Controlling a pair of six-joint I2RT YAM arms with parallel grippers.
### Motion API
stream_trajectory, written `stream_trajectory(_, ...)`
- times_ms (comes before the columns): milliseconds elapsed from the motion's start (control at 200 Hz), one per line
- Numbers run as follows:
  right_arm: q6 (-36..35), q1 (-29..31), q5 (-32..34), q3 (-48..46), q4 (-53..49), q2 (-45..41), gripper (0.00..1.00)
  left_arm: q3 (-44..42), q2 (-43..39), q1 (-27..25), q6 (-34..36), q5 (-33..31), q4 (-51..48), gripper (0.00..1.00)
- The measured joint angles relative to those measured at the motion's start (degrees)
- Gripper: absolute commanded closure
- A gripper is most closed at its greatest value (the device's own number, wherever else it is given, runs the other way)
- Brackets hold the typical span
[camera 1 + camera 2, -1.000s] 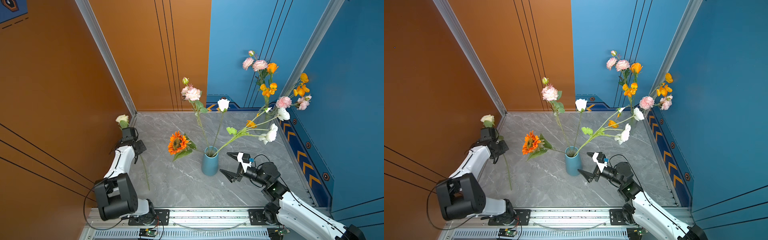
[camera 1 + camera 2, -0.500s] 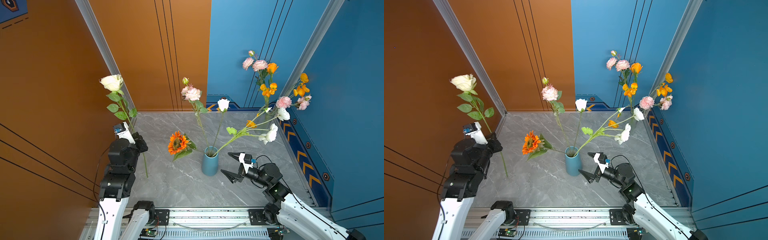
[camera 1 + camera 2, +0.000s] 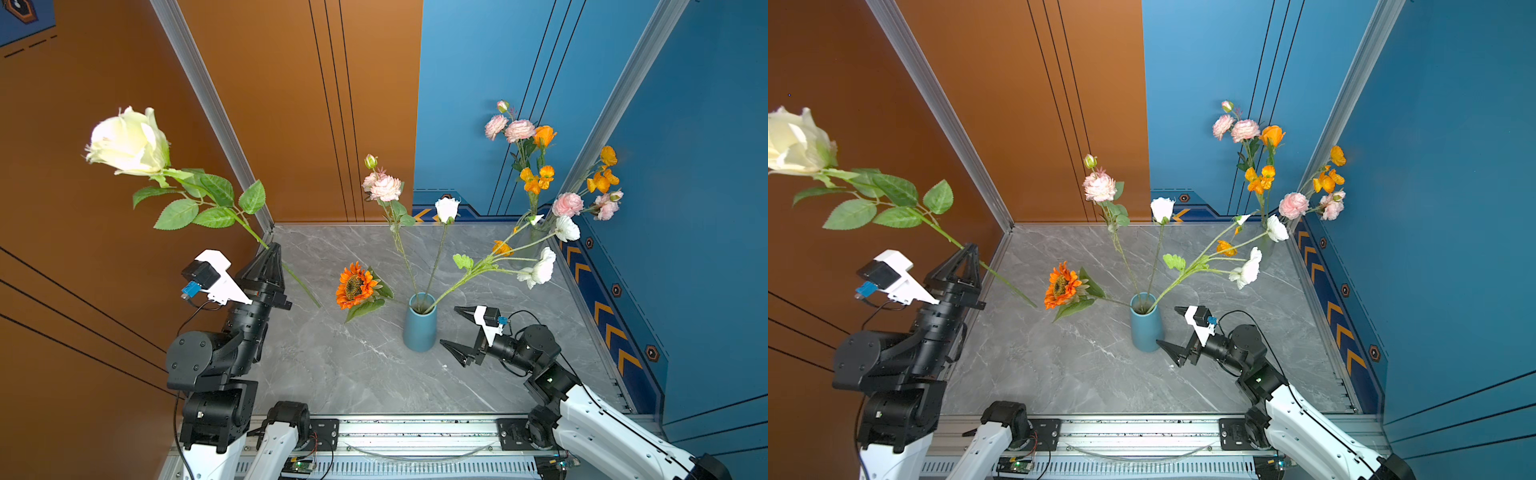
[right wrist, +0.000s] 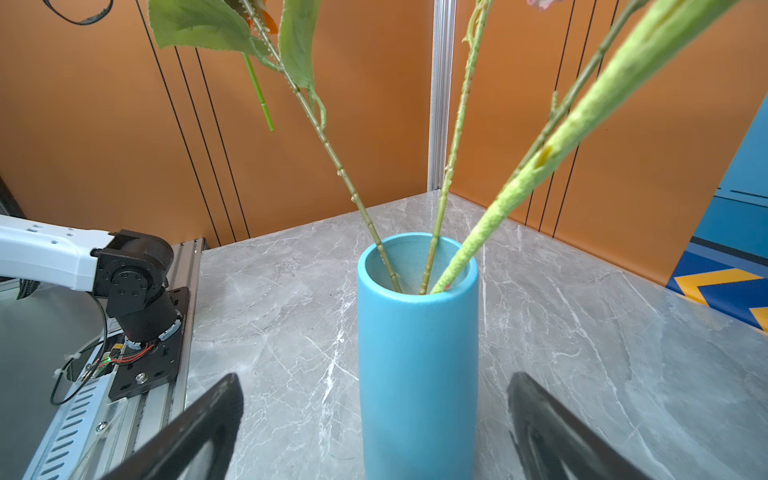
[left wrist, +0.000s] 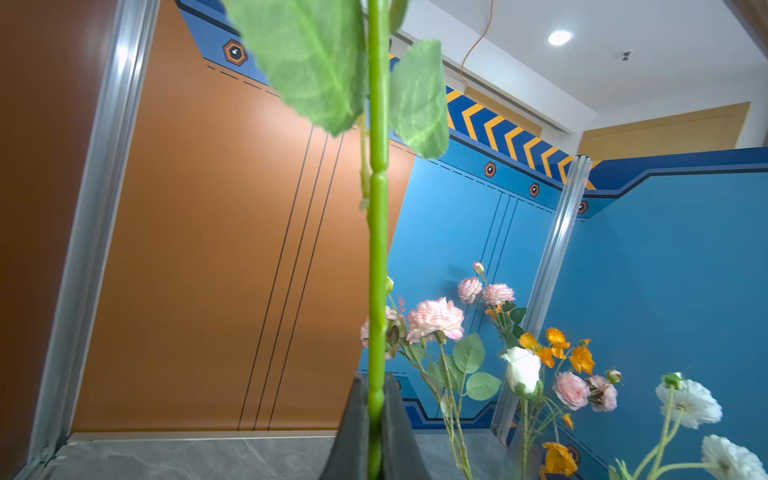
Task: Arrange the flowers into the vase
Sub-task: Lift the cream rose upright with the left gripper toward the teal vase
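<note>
Cream-white rose (image 3: 129,141) hangs high at the left, its green stem pinched tight in the left jaws, while the blue vase (image 3: 419,328) stands upright on the grey table (image 3: 332,374) holding the orange sunflower (image 3: 354,286) and other flowers (image 3: 386,188), the right jaws spread wide and empty just beside it.
</note>
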Motion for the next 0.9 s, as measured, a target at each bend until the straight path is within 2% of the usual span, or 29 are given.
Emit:
stream_trajectory(285,0.00,0.00,-2.14,0.00,0.07,-1.07,0.00,2.01,2.69,-1.14,-6.78,13.31,0.70,1.00)
stream_trajectory(481,0.00,0.17,-2.89,0.00,0.15,-0.79,0.00,1.62,2.64,-7.41,-9.88,18.40,2.84,1.00)
stream_trajectory(596,0.00,0.22,-3.37,0.00,0.13,-0.02,0.00,1.55,3.74,-15.10,-9.92,18.93,4.72,1.00)
stream_trajectory(686,0.00,0.22,-3.37,0.00,0.15,0.02,0.00,1.57,5.51,-24.15,-7.76,17.40,5.60,1.00)
stream_trajectory(821,0.00,0.26,-3.37,0.00,0.15,0.17,0.00,2.40,10.27,-37.40,-1.20,13.51,6.36,1.00)
stream_trajectory(901,-0.02,0.26,-3.37,0.00,0.15,0.33,0.00,3.34,14.53,-45.07,4.96,10.10,6.93,1.00)
